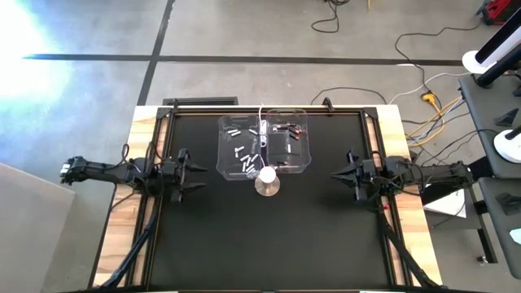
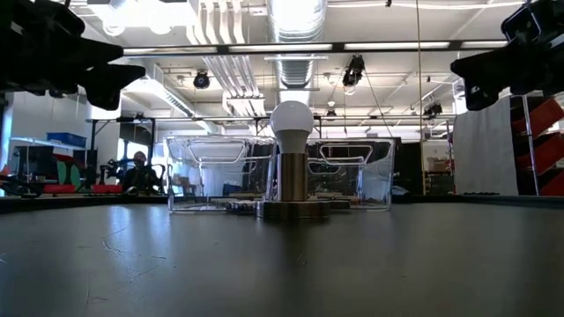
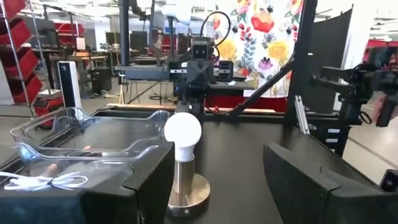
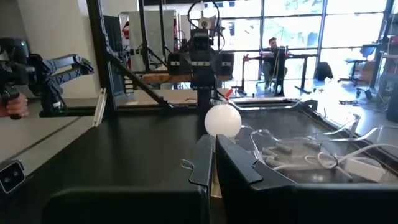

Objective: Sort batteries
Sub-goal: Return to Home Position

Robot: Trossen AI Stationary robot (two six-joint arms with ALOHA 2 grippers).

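Fingers of the left gripper are spread wide with nothing between them, while those of the right gripper are drawn together to a point, also empty. Both grippers are held above the black table mat, one at each side and well apart from the bins. Between them, the silvery-white cylindrical batteries are gathered in the left clear plastic bin and the dark batteries with reddish marks in the right clear plastic bin, set side by side. Just in front of the bins a white light bulb on a round metal stand is placed, and a white cable is laid along their seam. Sorting is judged finished. Should an arm be swung inward too low, the stand could be toppled or a bin shoved and cells spilled. No loose cell is seen on the mat, though a dark one could be missed against it. Cell counts cannot be made out, and in the low view both grippers are cut off at the upper corners.
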